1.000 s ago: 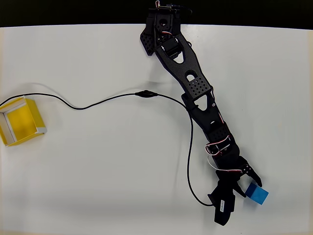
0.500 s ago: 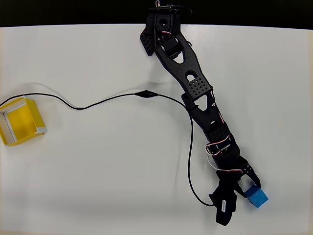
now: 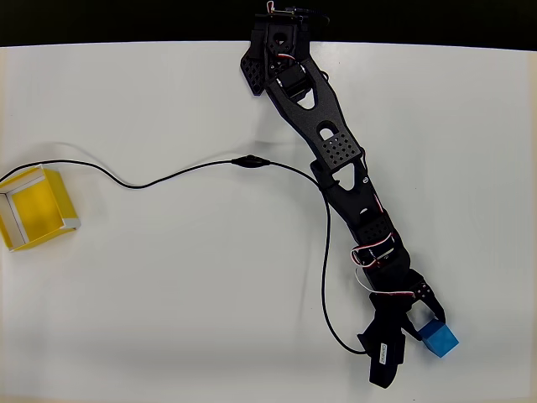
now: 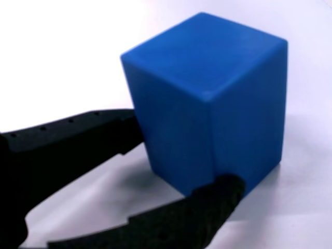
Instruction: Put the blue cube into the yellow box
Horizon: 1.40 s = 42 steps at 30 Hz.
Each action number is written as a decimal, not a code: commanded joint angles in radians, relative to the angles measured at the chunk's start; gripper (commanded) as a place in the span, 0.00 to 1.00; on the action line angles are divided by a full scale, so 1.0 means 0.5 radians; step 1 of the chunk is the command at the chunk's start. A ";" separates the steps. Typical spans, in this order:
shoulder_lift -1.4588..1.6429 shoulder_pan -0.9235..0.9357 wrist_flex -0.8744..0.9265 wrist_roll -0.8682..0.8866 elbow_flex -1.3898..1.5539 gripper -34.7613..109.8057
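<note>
At the far left edge of the white table (image 3: 168, 277) sits the yellow box (image 3: 37, 207), well apart from the arm. Lower right, the gripper (image 3: 417, 329) pinches the blue cube (image 3: 440, 338), one finger on each side, the cube resting on the table. No readable writing anywhere.

lab bench | plain white table (image 3: 168, 319) | black backdrop (image 3: 126, 21)

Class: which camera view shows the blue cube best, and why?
The wrist view: the blue cube looms large, three faces clear, between the gripper fingers. In the overhead view the cube is small, partly hidden by the gripper, far from the yellow box.
</note>
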 commanded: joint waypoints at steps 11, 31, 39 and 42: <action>0.528 0.092 0.043 -0.061 -0.028 0.37; 1.399 0.288 -0.049 -0.037 0.896 0.36; 1.884 0.322 -0.242 -0.049 1.565 0.36; 2.086 0.350 -0.264 -0.046 1.786 0.36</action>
